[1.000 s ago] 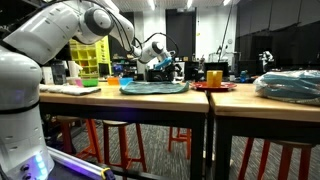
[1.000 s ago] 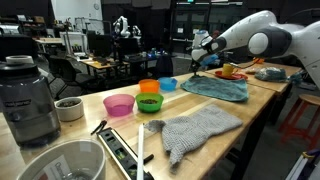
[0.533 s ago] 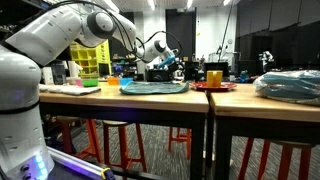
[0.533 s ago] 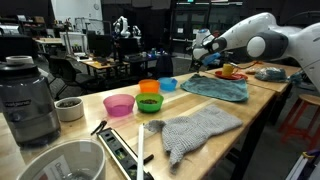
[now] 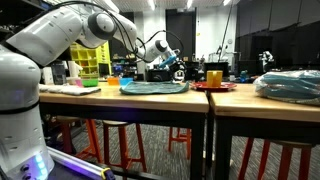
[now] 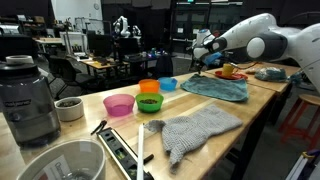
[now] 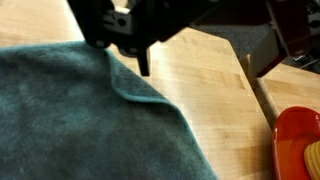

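Note:
A teal towel [image 7: 80, 120] lies flat on the wooden table [image 7: 210, 100], seen in both exterior views [image 5: 155, 87] [image 6: 215, 88]. My gripper [image 7: 200, 58] hangs open just above the towel's far corner, with bare wood between its fingers. The left finger [image 7: 143, 60] points down at the towel's folded edge; the right finger [image 7: 265, 50] is out over the table's edge. Nothing is held. In an exterior view the gripper [image 5: 172, 62] hovers a little above the towel, and likewise at the table's far end [image 6: 203, 56].
A red plate [image 7: 298, 140] with a yellow cup [image 5: 214, 76] sits beside the towel. Pink [image 6: 119, 104], green [image 6: 150, 102], orange [image 6: 149, 88] and blue [image 6: 168, 84] bowls stand in a row. A grey cloth [image 6: 195, 130], a water bottle and a metal bowl [image 6: 60, 160] are nearer.
The arm has shifted slightly over the towel's far end. The jaws stay open and the towel has not moved.

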